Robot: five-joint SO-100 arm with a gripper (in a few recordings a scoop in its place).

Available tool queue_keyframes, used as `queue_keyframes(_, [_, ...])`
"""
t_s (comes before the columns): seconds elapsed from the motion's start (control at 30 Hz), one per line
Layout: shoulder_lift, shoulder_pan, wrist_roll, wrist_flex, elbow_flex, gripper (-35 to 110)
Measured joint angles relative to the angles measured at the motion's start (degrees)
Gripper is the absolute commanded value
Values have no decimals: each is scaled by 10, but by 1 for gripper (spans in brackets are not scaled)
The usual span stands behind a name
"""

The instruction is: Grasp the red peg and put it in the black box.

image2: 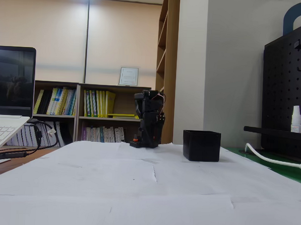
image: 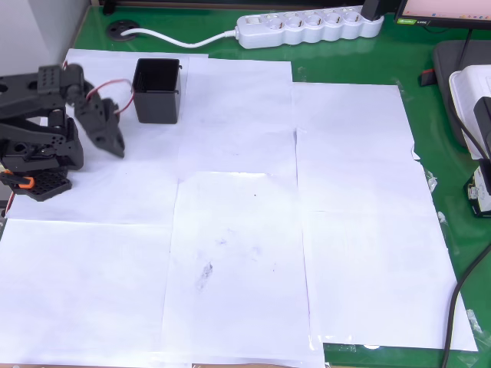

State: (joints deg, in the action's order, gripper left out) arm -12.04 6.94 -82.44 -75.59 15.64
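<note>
The black box [image: 157, 90] stands open-topped on the white paper at the upper left of the overhead view, and its inside looks dark. The fixed view has the black box [image2: 202, 145] right of centre. The red peg is out of view. My arm is folded up at the left edge. Its gripper [image: 115, 142] points down and to the right, just left of and below the box and apart from it. The jaws look pressed together with nothing between them. The folded arm [image2: 149, 120] stands behind the paper, left of the box.
White paper sheets [image: 245, 230] cover a green mat. A white power strip [image: 311, 27] with its cord lies along the far edge. Devices and a black cable [image: 468, 284] sit at the right edge. A laptop [image2: 3, 130] stands at the left of the fixed view.
</note>
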Motion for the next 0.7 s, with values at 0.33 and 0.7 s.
queue_keyframes(0.33, [112, 9, -18, -4, -95, 0])
queue_keyframes(0.7, [169, 2, 15, -27, -95, 0])
